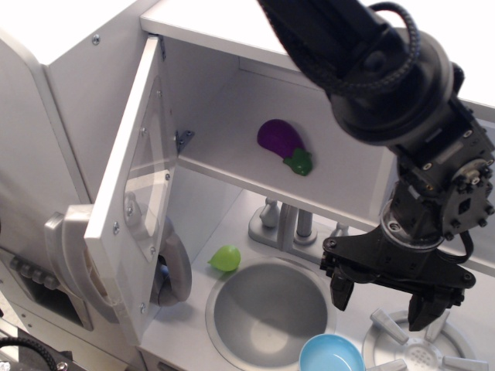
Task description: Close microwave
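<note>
Microwave (255, 124) compartment sits at upper centre of the toy kitchen, and its door (139, 193) stands swung wide open toward the camera, hinged along the left edge of the box. You should expect the door to be a light, rigid panel that pivots freely on small hinges; the clear window in it looks thin and could flex or scuff, so push on the solid frame near the free lower edge, not on the pane. A large grey handle is visible at the door, but a grasp seems unnecessary; a flat nudge from the outer face should serve. Inside the compartment a purple eggplant (283, 145) lies on the shelf, set well back and apparently clear of the door's swing. Below, the sink basin (267, 313) holds nothing visible, with a green fruit (225, 258) just beside its rim and a blue bowl (331, 355) at its lower right edge. Your gripper (390, 297) hangs over the counter to the right of the basin, jaws spread and grasping nothing, well apart from the door, so a long traverse to the left is needed.
</note>
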`<state>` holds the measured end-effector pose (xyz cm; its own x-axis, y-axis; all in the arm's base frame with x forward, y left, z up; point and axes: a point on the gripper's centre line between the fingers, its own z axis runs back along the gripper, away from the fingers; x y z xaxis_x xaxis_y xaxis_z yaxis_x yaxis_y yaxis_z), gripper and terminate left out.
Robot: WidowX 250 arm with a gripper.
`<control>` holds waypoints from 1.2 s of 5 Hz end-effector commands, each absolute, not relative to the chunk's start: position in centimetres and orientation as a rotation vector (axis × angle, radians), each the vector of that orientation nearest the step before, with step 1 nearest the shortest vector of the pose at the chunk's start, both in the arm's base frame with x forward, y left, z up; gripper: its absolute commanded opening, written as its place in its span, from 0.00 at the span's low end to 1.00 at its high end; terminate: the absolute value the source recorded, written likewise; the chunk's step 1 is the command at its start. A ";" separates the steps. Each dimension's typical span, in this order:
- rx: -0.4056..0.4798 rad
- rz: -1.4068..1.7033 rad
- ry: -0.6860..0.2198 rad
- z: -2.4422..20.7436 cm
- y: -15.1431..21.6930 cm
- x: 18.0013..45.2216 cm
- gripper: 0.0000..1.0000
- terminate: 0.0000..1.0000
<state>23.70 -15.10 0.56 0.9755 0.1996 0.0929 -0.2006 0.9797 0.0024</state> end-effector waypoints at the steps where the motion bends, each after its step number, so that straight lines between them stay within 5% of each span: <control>1: 0.012 0.202 -0.092 0.6 -15.1 23.7 1.00 0.00; 4: -0.061 0.235 -0.161 10.3 -11.3 22.8 1.00 0.00; 6: -0.272 0.300 -0.183 17.1 -4.7 20.7 1.00 0.00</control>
<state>20.24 -5.00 16.72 0.9456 0.3089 0.1025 -0.2703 0.9208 -0.2812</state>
